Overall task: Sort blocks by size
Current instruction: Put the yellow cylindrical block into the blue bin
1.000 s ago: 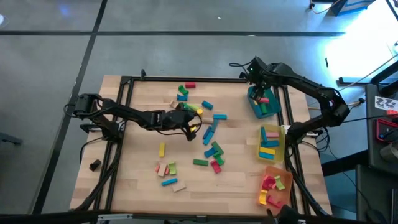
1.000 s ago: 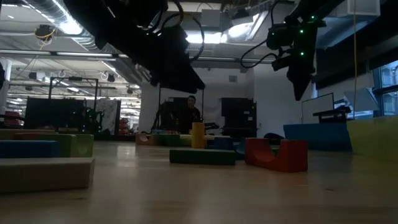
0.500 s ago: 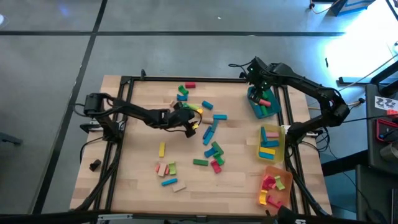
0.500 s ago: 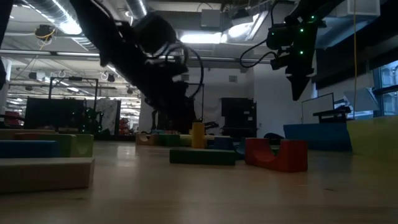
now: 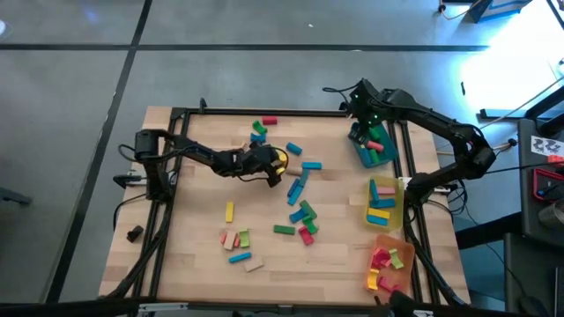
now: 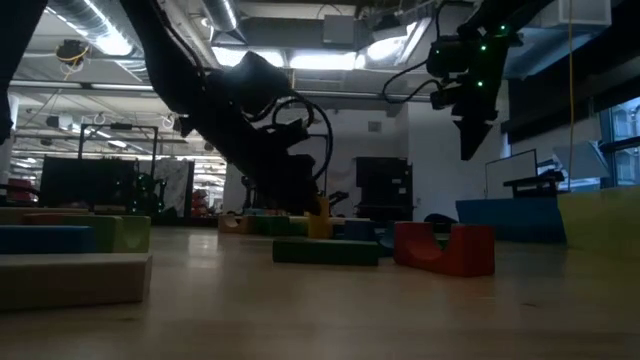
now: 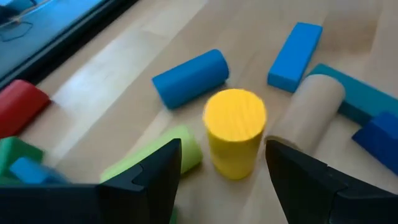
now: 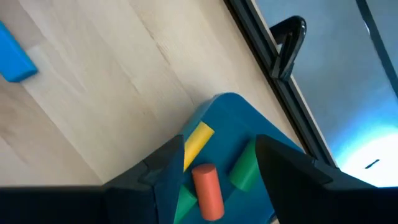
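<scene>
On a wooden worktop (image 5: 194, 246) scattered with coloured blocks, the left claw (image 7: 221, 174) sits low with its two dark fingers spread wide on either side of an upright yellow cylinder (image 7: 235, 132), not yet touching it and holding nothing. A green cylinder (image 7: 163, 151) lies just beside one finger and a plain wooden cylinder (image 7: 308, 111) beside the other. To grip cleanly, the claw should probably centre on the yellow piece and close gently, avoiding nudging those neighbours. The right claw (image 8: 214, 171) hovers open and empty above the teal tray (image 5: 359, 151), which holds a red cylinder (image 8: 207, 190).
</scene>
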### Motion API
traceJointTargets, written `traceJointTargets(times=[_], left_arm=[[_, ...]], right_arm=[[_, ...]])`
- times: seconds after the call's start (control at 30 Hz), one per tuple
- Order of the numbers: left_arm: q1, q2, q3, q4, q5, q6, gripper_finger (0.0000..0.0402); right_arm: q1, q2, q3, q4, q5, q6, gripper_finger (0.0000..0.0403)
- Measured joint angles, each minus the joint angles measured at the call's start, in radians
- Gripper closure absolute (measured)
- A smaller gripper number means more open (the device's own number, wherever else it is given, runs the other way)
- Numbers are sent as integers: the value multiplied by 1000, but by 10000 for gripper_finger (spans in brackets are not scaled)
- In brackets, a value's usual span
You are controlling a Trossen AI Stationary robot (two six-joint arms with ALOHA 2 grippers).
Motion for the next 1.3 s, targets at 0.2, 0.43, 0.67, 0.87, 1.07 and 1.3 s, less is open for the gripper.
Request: traceJointTargets(times=[0.2,0.43,0.67,0.87,1.07,1.3], left_arm=[[24,45,0,84,12,17,183],[41,88,0,185,20,65,183],[43,88,0,192,41,78,229],[43,87,1,227,41,21,284],[43,31,1,332,63,-46,284],[42,-50,3,502,223,-180,284]], right_arm=[[0,0,0,17,-20,0,203],[0,0,0,22,-26,0,203],[0,0,0,51,-53,3,203],[0,0,0,88,-267,31,203],[2,0,0,158,-488,31,203],[60,0,0,260,-608,31,203]])
